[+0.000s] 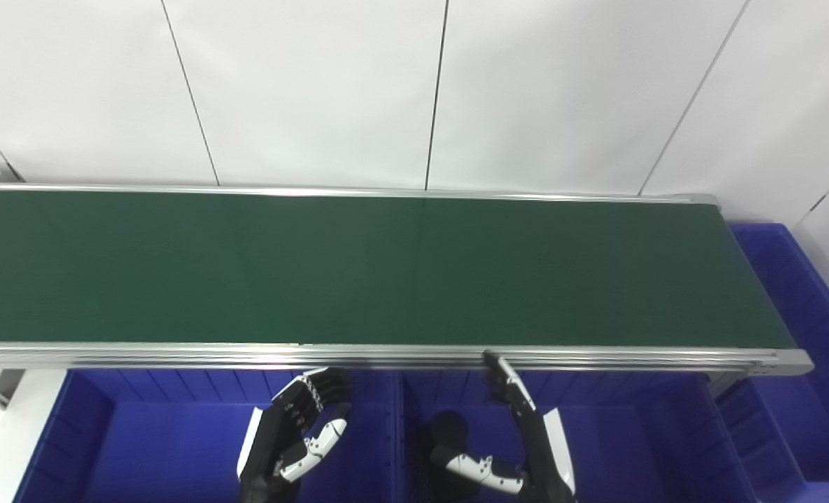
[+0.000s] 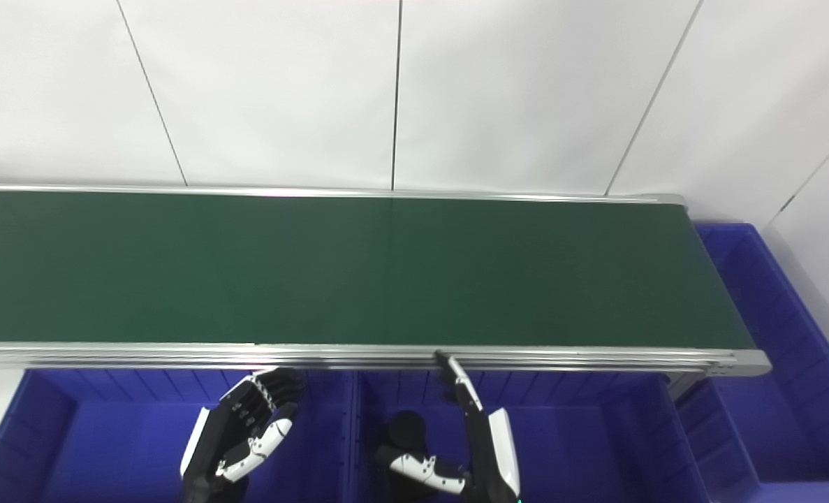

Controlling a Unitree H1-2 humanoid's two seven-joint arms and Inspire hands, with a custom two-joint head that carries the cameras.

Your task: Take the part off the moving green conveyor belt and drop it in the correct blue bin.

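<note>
The green conveyor belt [image 1: 386, 269] runs across the picture with no part showing on it. Both hands hang below its near rail, over the blue bins. My left hand [image 1: 295, 433] is over the left bin [image 1: 142, 433], its fingers loosely bent and its thumb apart, with nothing in it. My right hand [image 1: 526, 440] is over the middle bin [image 1: 631, 433], fingers stretched up toward the rail and thumb out to the left. A dark round shape [image 1: 449, 426] lies in that bin beside the thumb; I cannot tell whether it is a part or a shadow.
A third blue bin [image 1: 791, 293] stands past the belt's right end. The aluminium near rail [image 1: 386, 355] runs just above both hands. A ridge [image 1: 397, 433] divides the left and middle bins. White wall panels stand behind the belt.
</note>
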